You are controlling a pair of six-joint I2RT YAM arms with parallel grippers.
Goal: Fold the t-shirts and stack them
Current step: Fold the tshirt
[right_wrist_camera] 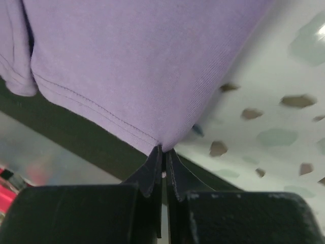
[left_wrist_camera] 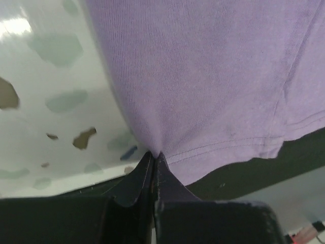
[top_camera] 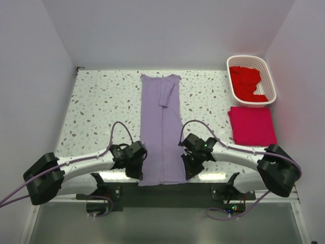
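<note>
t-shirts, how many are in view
3. Lavender shirt spread in the middle, pink shirt folded at right, red shirt bunched in the basket; more red ones may hide there.

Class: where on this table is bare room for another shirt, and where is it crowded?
Bare: the wide stretch left of the lavender shirt; a narrower strip between it and the pink shirt. Crowded: right edge, with the basket.
</note>
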